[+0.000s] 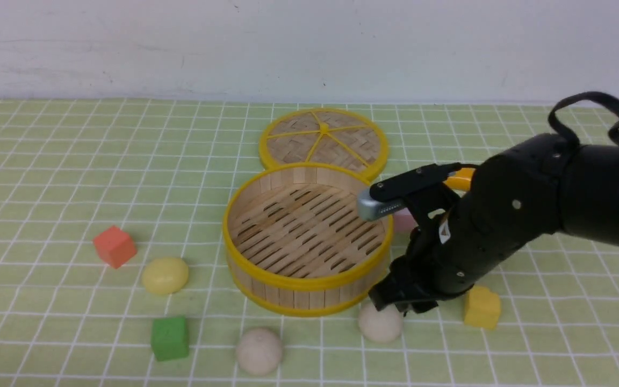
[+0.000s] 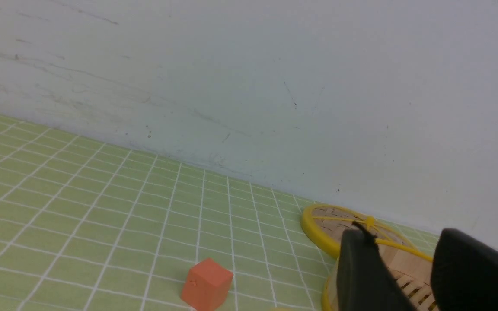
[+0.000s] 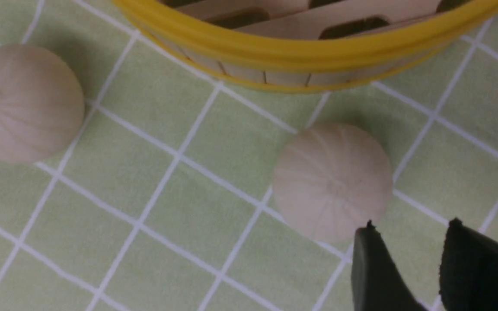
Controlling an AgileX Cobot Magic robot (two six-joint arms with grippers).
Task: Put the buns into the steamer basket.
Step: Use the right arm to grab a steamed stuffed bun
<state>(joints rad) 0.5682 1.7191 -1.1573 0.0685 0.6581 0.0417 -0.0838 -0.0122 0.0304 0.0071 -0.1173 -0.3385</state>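
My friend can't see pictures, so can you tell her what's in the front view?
A black robot arm's right gripper hangs close by an off-white bun beside an empty bamboo steamer basket on a green checked cloth. A second off-white bun, a yellow bun and coloured cubes lie around it.

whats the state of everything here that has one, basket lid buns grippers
steamer basket, upright, open, empty
lid, off, lying flat behind the basket
yellow bun, on the cloth left of the basket, not in
off-white bun, on the cloth in front of the basket, not in
second off-white bun, on the cloth at the right gripper tips, ungrasped
right gripper, jaws slightly apart, holding nothing
left gripper, jaws slightly apart, holding nothing
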